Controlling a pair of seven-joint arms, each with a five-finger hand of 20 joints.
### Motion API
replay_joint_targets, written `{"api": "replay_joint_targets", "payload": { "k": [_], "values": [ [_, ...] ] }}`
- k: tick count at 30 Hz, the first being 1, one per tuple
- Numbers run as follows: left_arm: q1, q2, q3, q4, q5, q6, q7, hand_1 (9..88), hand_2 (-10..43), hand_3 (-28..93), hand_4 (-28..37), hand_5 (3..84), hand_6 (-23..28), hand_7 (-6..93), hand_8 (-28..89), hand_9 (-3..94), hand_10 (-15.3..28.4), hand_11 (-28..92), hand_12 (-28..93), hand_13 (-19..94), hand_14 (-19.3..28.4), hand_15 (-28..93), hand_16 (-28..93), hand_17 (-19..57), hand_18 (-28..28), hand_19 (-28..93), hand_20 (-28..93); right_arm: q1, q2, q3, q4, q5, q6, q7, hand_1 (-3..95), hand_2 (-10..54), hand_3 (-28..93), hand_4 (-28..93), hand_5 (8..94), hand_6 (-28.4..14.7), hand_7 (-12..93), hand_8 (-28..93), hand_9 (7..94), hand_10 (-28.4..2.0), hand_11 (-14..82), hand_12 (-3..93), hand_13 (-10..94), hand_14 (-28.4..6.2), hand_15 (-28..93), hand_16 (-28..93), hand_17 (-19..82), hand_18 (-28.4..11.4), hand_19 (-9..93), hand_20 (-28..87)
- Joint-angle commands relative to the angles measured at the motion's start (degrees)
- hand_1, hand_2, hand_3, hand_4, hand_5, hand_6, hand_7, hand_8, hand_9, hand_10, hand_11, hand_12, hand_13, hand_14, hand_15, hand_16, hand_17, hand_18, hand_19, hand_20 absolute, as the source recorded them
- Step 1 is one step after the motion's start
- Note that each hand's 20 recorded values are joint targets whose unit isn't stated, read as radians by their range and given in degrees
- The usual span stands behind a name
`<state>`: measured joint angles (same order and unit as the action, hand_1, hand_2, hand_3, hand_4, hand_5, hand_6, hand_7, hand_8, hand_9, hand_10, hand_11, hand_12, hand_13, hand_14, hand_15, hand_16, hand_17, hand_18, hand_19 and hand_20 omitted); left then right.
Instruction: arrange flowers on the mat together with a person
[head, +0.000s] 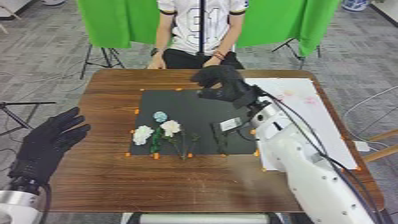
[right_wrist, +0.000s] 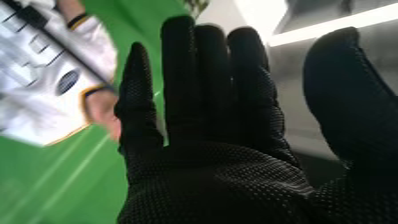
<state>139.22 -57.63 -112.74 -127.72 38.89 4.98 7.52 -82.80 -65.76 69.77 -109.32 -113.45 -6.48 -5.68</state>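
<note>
The right hand is hanging over the far part of the black mat, its fingers pointing straight and its thumb standing well apart from them; its open palm is holding nothing. Nearer the robot and to the left of that hand, three flower heads are lying on the mat: two white flowers, near each other, and one small pale blue flower just beyond them. Green stems are running from them toward the mat's near edge; they are overlapping too much to count surely. Almost straight toward the robot from the hand, a dark sprig is lying apart from the flowers.

To the right of the hand, one white sheet is covering that side of the counter, with faint pink patches showing on it. The right arm is crossing over the sheet and blocking part of it. Small orange markers are dotting the mat's edges. Well to the left of the right hand, the left hand is waiting beside the counter, its fingers loosely extended, holding nothing. Beyond the counter, green cloth is hanging.
</note>
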Motion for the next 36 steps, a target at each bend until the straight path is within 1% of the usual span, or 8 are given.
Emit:
{"api": "replay_joint_targets", "payload": {
  "k": [1,14,17,20,23,29,31,36],
  "values": [
    [1.5,-1.03,-1.02,-0.43,-0.04,0.3,0.92,25.0,0.7,71,-26.2,41.2,6.1,13.1,-8,33.6,14.1,21,14,27,16.6,36,1,-7.1,23.5,49,15,-17.6,6.3,21.7,-5.4,15.3,0.1,2.2,25.1,-2.1,84,-24,42.2,-2.0,25,-12,43.6,-13.1,20.1,25.4,36,-10.2,31,26,11,-20.1,46,32],
    [1.5,-2.36,-0.72,-0.86,-0.01,0.51,1.42,25.0,0.9,71,-26.1,41.3,6.2,13.2,-8,33.5,14.0,21,14,27,16.7,36,1,-7.1,23.5,49,16,-33.4,-2.0,38.0,-8.4,40.1,-3.5,4.7,23.6,-3.2,83,-23,41.4,-3.1,19,-10,41.2,-13.7,15.1,25.1,33,-11.1,22,32,10,-20.1,43,30],
    [1.4,-2.43,-0.38,-0.76,-0.11,0.62,2.04,25.1,1.0,71,-26.1,41.2,6.2,13.2,-8,33.5,14.1,21,14,27,16.7,36,1,-7.1,23.5,49,16,-34.5,-4.2,38.2,-8.3,39.5,-2.7,4.8,23.6,-3.6,83,-23,41.4,-3.3,19,-10,41.1,-13.9,15.2,25.4,33,-11.2,22,32,10,-20.0,44,30],
    [0.3,-2.21,0.07,-0.3,0.0,0.16,1.25,25.1,0.9,71,-26.1,41.1,6.2,13.2,-8,33.5,14.0,21,14,27,16.6,36,1,-7.1,23.5,49,16,-35.8,-6.8,38.6,-8.7,39.9,-1.8,4.4,23.9,-4.1,83,-23,41.5,-3.4,19,-10,41.2,-13.9,15.4,25.4,34,-11.1,22,32,10,-20.1,44,30],
    [0.1,-2.52,0.43,-0.09,-0.37,1.09,1.6,24.9,0.8,71,-26.1,41.1,6.2,13.2,-8,33.5,14.0,21,14,27,16.7,36,1,-7.1,23.5,49,15,-37.5,-9.9,38.6,-9.3,38.0,-2.4,5.2,24.3,-4.3,83,-23,41.9,-3.5,20,-10,41.5,-14.0,16.1,25.4,34,-11.3,23,32,10,-20.0,45,30],
    [-1.3,-2.13,1.0,0.5,-0.04,0.1,1.44,25.1,0.9,71,-26.1,41.1,6.2,13.1,-8,33.5,14.1,21,14,27,16.6,36,1,-7.1,23.5,49,16,-40.2,-13.1,38.9,-10.8,37.6,-1.7,4.8,24.2,-4.2,83,-23,42.2,-3.5,21,-10,41.6,-14.0,16.5,25.2,33,-11.3,23,32,10,-20.0,45,30],
    [0.0,-2.87,0.57,-0.01,0.01,0.5,1.66,25.1,0.9,71,-26.1,41.1,6.2,13.2,-7,33.5,14.1,21,14,27,16.7,36,1,-7.1,23.5,49,16,-39.9,-13.4,38.5,-10.6,37.6,-1.8,5.6,24.2,-4.2,83,-23,42.3,-3.4,21,-10,41.6,-14.0,16.5,25.1,34,-11.3,23,32,10,-20.1,46,31],
    [0.2,-3.16,1.35,0.14,-0.2,0.78,2.06,25.1,0.9,71,-26.1,40.8,6.0,13.1,-8,33.4,14.1,21,14,27,16.7,36,1,-7.1,23.6,49,16,-40.4,-13.6,38.8,-10.9,36.8,-1.4,5.6,24.3,-4.4,83,-23,42.6,-3.4,21,-10,41.8,-14.1,16.7,25.1,34,-11.2,24,31,10,-20.1,46,31]
  ]
}}
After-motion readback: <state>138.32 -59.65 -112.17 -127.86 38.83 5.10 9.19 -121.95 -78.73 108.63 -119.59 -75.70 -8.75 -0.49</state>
